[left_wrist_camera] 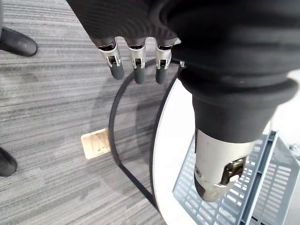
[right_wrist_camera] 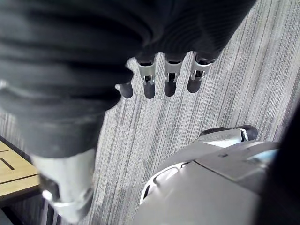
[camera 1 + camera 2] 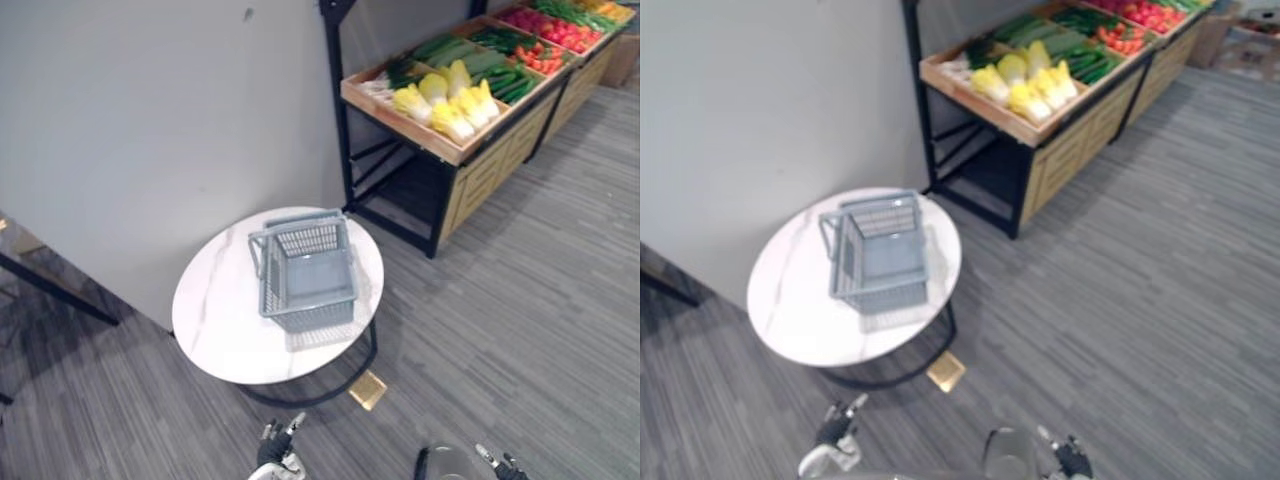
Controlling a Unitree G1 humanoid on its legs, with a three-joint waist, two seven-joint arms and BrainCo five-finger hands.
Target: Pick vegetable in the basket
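Two hands hang low at the near edge of the eye views. The left hand [image 1: 136,58] has its fingers straight and loosely spread, its thumb [image 1: 216,164] apart from them, and it holds nothing. The right hand [image 2: 169,75] is likewise relaxed, fingers extended over the grey striped carpet [image 3: 520,300], with nothing in its grasp. Just beyond the left hand stands a round white marbled table [image 3: 215,325] on a black ring base [image 1: 112,123]. Beside that base a small tan plate [image 3: 368,390] lies on the carpet, its surface marks too small to read. A grey plastic mesh basket [image 3: 305,240] sits upright on the far half of the table, its smooth grey floor visible through the open top. Behind the table rises a plain grey wall [image 3: 150,120]. Farther off, toward the robot's right, a sloping wooden stand [image 3: 400,118] on a black frame carries the produce: pale yellow cabbages [image 3: 447,100] in the nearest bin, long green vegetables [image 3: 505,75] next, and red vegetables [image 3: 562,32] beyond. All of it lies well apart from both hands and from the basket.
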